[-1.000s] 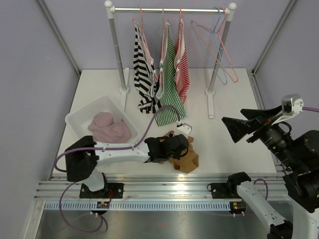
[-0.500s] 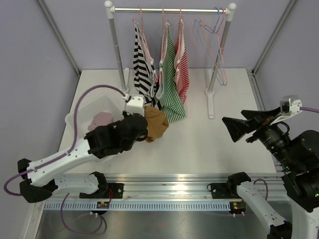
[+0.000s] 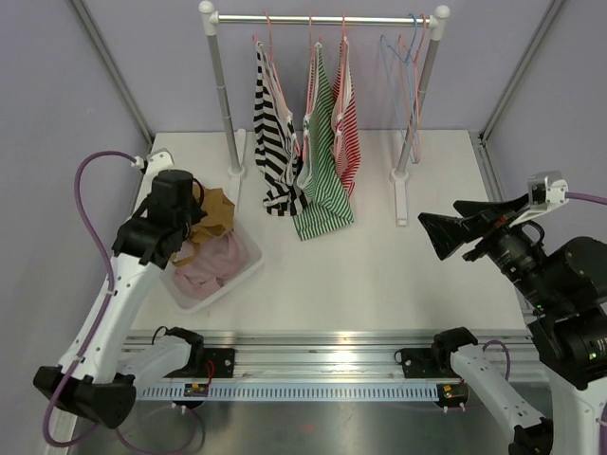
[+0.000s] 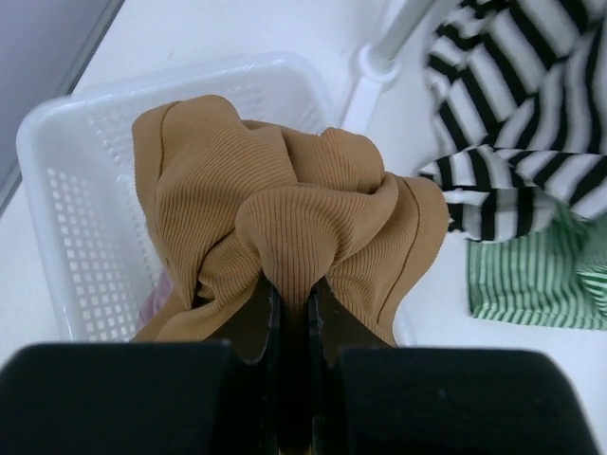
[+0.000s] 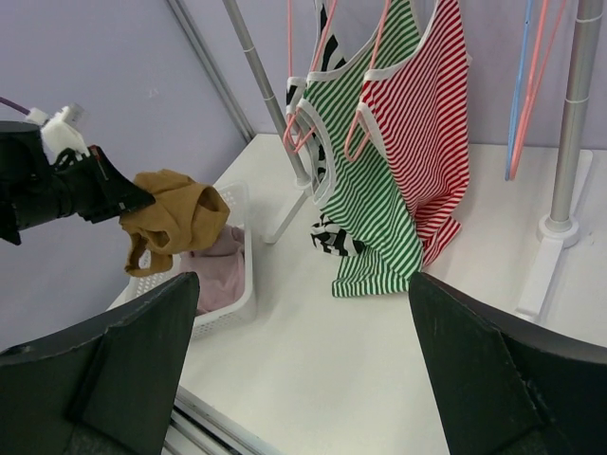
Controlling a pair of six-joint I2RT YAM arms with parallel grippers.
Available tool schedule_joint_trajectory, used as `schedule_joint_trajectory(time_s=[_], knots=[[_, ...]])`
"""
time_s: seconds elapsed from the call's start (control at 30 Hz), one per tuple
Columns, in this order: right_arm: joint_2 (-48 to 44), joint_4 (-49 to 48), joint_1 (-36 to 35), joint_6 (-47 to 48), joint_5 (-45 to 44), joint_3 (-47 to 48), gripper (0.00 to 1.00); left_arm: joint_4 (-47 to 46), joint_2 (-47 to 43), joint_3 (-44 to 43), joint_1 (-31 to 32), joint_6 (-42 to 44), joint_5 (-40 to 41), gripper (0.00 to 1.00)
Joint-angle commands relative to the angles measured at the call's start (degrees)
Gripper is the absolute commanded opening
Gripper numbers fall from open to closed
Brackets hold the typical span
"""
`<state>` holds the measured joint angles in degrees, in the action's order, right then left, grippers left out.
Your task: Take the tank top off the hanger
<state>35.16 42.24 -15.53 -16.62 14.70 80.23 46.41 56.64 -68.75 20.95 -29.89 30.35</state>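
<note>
- The left gripper (image 4: 289,296) is pinching the brown tank top (image 4: 285,209): its two dark fingers (image 4: 254,318) are pressing almost together, with only a fold of ribbed cloth between them.
- The tank top is hanging bunched from that grip, off any hanger, over the far end of the white basket (image 4: 76,237) at the left of the overhead view.
- A pink garment (image 3: 213,261) is lying inside the basket, below the brown cloth.
- The basket's right-hand rim is sitting near the foot of the rack's left post (image 3: 234,171). The hem of the black-and-white striped top (image 3: 273,142) is hanging just beyond it.
- The green striped top (image 3: 322,180) and the red striped top (image 3: 348,133) are hanging on hangers at the middle of the rail.
- The right gripper (image 5: 302,277) is hovering at the right edge of the overhead view, its fingers spread wide and touching nothing.
- Bare table (image 3: 379,275) is lying open between the basket and the right arm, in front of the hanging tops.
</note>
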Motion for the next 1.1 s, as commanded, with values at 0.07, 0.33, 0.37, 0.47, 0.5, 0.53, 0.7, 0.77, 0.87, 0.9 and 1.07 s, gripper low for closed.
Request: schedule_joint_trajectory(time_s=[0.07, 0.33, 0.37, 0.47, 0.5, 0.53, 0.7, 0.77, 0.87, 0.9, 1.07], knots=[[3.5, -7.0, 0.1, -3.1, 3.0, -1.2, 0.99, -2.9, 4.7, 3.8, -11.6, -2.0, -14.3, 0.12], [12.8, -15.3, 0.1, -9.3, 12.4, -0.9, 0.99, -0.1, -1.4, 5.2, -14.0, -3.6, -13.9, 0.99], [15.0, -15.0, 0.1, -9.8, 14.3, 0.4, 1.00, -0.1, -2.8, 5.0, -14.0, -2.6, -14.9, 0.99], [22.0, -16.6, 0.1, -12.3, 15.0, 4.1, 1.00, -1.8, -9.3, 6.3, -14.0, 1.3, -22.7, 0.99], [25.2, -17.0, 0.1, -12.1, 14.7, 6.2, 0.98, -3.2, -13.0, 6.9, -14.0, 2.4, -24.6, 0.99], [26.8, -16.9, 0.1, -12.1, 14.4, 7.4, 0.97, -4.0, -14.6, 7.6, -14.0, 4.9, -26.6, 0.99], [38.2, -11.8, -1.1, -9.3, 6.8, 18.7, 0.88, -6.5, -23.8, 11.8, -14.0, 10.2, -37.5, 0.99], [43.1, -9.6, -2.7, -7.3, -0.3, 24.8, 0.87, -7.2, -28.1, 13.4, -13.8, 12.2, -39.2, 0.99], [50.3, -5.8, -5.6, -4.0, -8.9, 32.8, 0.82, -9.8, -34.1, 17.6, -12.8, 12.1, -39.2, 0.99], [52.3, -3.8, -6.4, -2.8, -11.2, 34.9, 0.81, -11.2, -35.2, 19.5, -12.8, 12.1, -39.4, 0.99], [66.1, 3.2, -10.6, 2.4, -24.3, 51.2, 0.80, -10.2, -37.5, 20.4, -12.3, 12.0, -33.9, 0.99]])
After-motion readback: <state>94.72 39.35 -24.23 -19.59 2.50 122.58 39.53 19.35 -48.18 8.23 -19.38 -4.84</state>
